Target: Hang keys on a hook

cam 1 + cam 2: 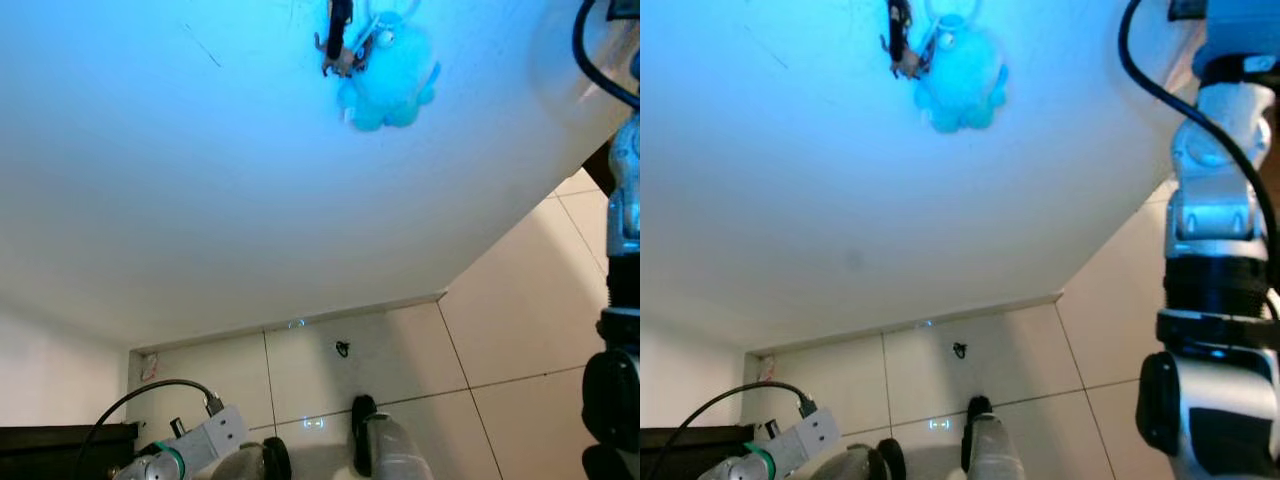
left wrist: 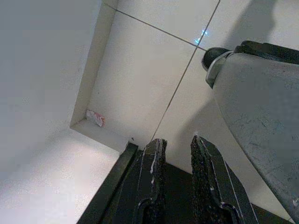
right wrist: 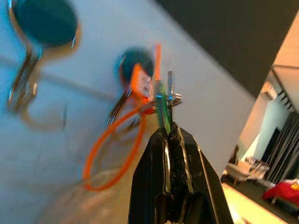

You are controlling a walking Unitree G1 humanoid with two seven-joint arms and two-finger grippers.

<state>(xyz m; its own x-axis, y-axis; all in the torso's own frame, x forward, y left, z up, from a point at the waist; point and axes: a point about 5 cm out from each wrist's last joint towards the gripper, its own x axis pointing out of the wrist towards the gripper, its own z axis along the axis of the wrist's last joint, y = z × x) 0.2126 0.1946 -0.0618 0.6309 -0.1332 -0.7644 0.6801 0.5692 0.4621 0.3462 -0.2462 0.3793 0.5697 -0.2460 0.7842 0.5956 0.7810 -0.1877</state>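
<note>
Right gripper [image 3: 169, 128] raised to the white wall, fingers clenched on the green-tagged keys with orange cord loop [image 3: 114, 149], held at the round-based metal hook [image 3: 133, 74] for looping on; left gripper [image 2: 177, 156] idle near the floor, fingers slightly parted, grasping nothing.

You see a blue plush keychain [image 1: 958, 85] hanging on the white wall [image 1: 840, 200]; your right arm [image 1: 1220, 250] rises beside it; tiled floor [image 1: 940, 370] below.
</note>
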